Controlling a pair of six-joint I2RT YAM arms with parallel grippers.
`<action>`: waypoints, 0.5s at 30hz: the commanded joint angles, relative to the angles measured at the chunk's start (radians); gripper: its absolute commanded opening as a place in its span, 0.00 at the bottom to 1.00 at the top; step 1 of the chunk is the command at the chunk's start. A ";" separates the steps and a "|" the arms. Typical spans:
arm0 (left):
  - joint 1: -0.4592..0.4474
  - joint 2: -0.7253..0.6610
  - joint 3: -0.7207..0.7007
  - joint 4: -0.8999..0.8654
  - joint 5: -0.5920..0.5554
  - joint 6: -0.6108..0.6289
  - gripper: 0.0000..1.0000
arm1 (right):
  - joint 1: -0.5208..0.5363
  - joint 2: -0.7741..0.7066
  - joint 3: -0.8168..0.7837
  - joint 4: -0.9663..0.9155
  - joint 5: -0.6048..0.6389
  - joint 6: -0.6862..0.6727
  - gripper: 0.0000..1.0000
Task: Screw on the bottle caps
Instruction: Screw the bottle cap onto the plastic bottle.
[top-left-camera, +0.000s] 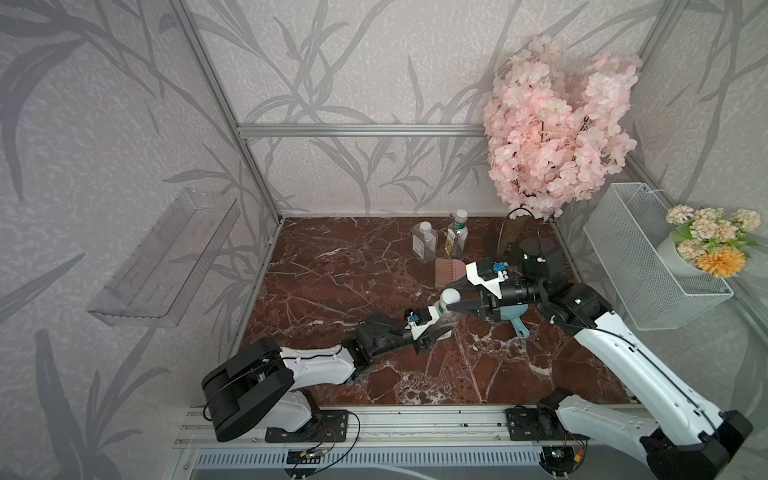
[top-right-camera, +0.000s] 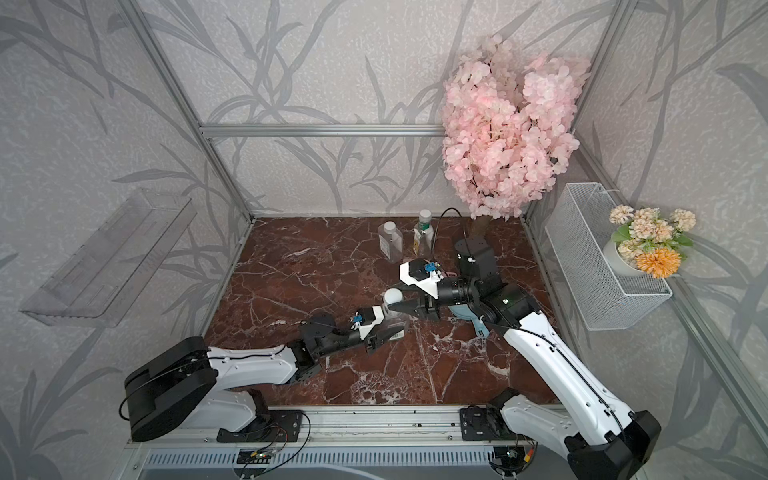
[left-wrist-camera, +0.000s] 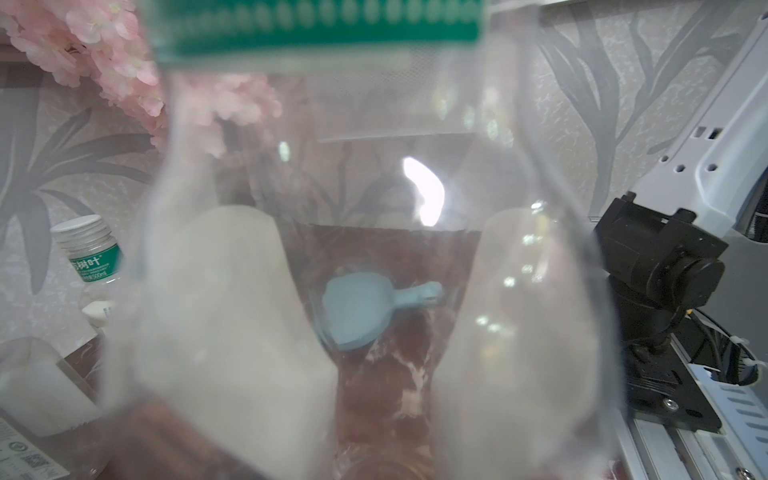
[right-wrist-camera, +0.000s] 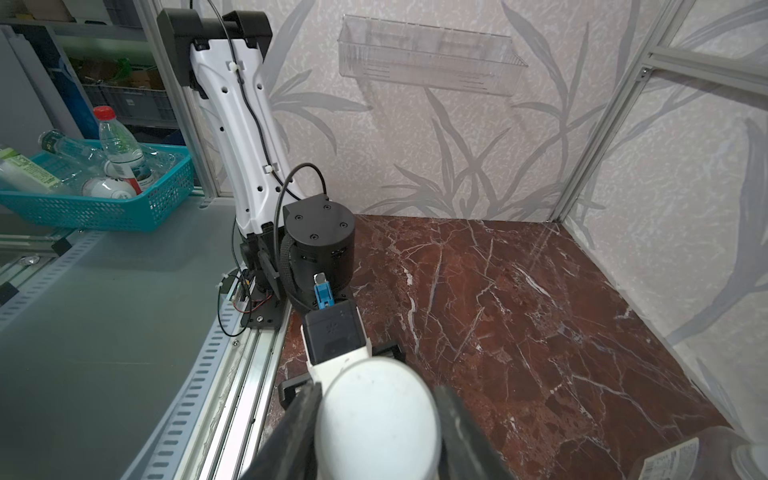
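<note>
Right wrist view: right gripper (right-wrist-camera: 376, 388) clamps cap (right-wrist-camera: 376, 432) sideways; left gripper (left-wrist-camera: 374, 353) grips bottle (left-wrist-camera: 374, 124)

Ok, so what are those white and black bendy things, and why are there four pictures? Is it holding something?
Those are two robot arms, and each ends in a pincher called a gripper. Two pictures look down from a camera above. The other two come from small cameras on the arms' wrists, so everything looks very close. The left gripper is squeezed shut on a clear bottle with a green label, holding it roughly upright above the red marble table. The right gripper is pinched shut on that bottle's white cap, probably to twist it tight. At the back stand a square bottle and a round bottle, both with caps on. A pink comb and a blue handled tool lie nearby.
</note>
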 joint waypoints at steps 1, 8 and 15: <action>0.004 -0.045 0.044 0.114 -0.072 0.032 0.28 | 0.003 -0.013 -0.081 0.059 0.072 0.136 0.34; 0.006 -0.045 0.087 0.148 -0.144 0.075 0.28 | 0.021 -0.029 -0.170 0.134 0.237 0.229 0.34; 0.006 -0.035 0.100 0.206 -0.227 0.080 0.28 | 0.122 -0.006 -0.253 0.255 0.541 0.363 0.32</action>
